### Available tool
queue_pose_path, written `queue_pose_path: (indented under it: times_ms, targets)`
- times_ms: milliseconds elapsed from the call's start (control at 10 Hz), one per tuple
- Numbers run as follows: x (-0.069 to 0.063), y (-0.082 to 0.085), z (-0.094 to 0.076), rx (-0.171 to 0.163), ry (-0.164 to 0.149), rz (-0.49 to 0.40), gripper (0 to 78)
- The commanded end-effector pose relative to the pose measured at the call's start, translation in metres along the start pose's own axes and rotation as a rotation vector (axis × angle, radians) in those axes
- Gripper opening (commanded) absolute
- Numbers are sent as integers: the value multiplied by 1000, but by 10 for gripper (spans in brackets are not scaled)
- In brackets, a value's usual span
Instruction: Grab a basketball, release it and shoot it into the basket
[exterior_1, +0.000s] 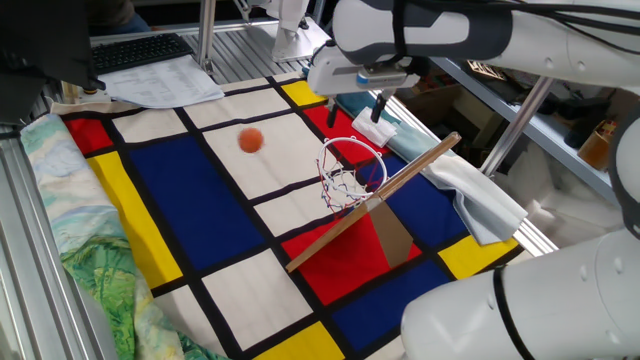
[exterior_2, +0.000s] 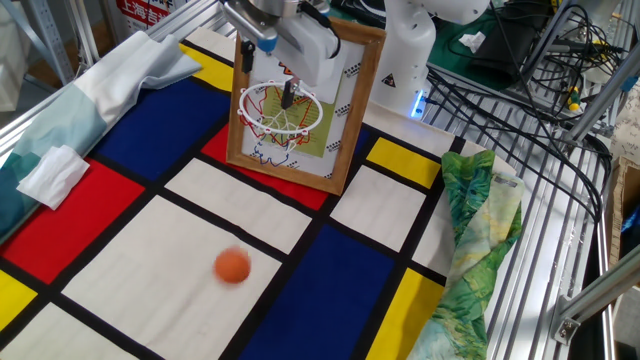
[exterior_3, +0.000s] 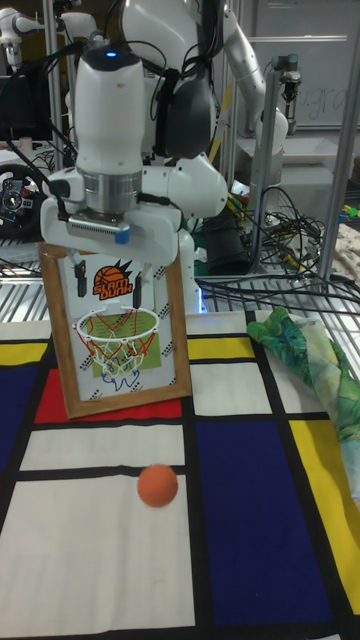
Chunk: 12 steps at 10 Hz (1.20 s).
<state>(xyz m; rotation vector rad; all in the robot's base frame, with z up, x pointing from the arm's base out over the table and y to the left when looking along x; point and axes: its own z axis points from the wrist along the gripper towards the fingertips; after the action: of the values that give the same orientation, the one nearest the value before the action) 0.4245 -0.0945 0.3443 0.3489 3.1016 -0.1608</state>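
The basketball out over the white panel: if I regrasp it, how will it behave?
The basketball is round and is free in the air above the flat cloth, so it will probably roll when it lands. It looks small and likely light. The open gripper hangs above the basket, so close on the ball centred.
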Motion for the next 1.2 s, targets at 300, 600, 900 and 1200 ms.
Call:
queue_pose_path:
  times_ms: [300,600,900,1200]
  targets:
    - [-19,3,-10,7,-2,-20,774]
    - [-37,4,-19,-17,-19,-150,774]
    - [-64,2,-33,-11,-18,-232,774]
    - [-87,1,-38,-10,4,-261,774]
